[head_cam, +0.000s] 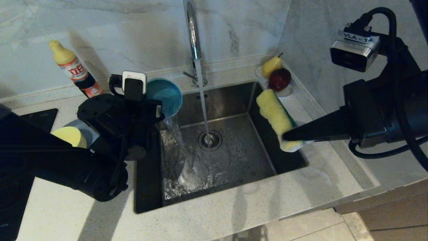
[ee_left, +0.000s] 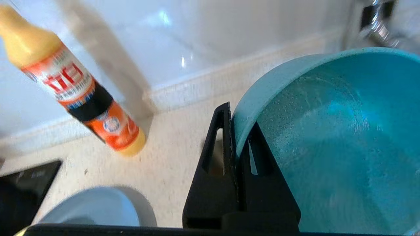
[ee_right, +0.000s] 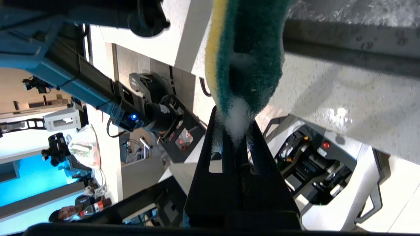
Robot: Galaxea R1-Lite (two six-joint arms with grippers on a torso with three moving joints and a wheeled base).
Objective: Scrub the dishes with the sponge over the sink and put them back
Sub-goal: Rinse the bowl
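Note:
My left gripper [ee_left: 231,121] is shut on the rim of the teal-blue bowl [ee_left: 328,147]. In the head view it holds this bowl [head_cam: 165,95] tipped over the left edge of the sink [head_cam: 240,157], and water pours from it into the basin. My right gripper [head_cam: 284,136] is shut on one end of the sponge [head_cam: 277,117] and holds it above the sink's right side. Foam clings to the sponge's green face [ee_right: 249,49] at the jaws [ee_right: 234,118]. The yellow bowl [head_cam: 70,136] sits on the grey-blue plate [head_cam: 85,129], partly hidden behind my left arm.
The tap [head_cam: 192,30] runs a stream onto the drain strainer [head_cam: 209,140]. A dish-soap bottle [head_cam: 75,70] leans at the back left. A saucer with a pear and a red fruit [head_cam: 276,75] sits at the sink's back right corner. A black hob [head_cam: 36,117] lies at far left.

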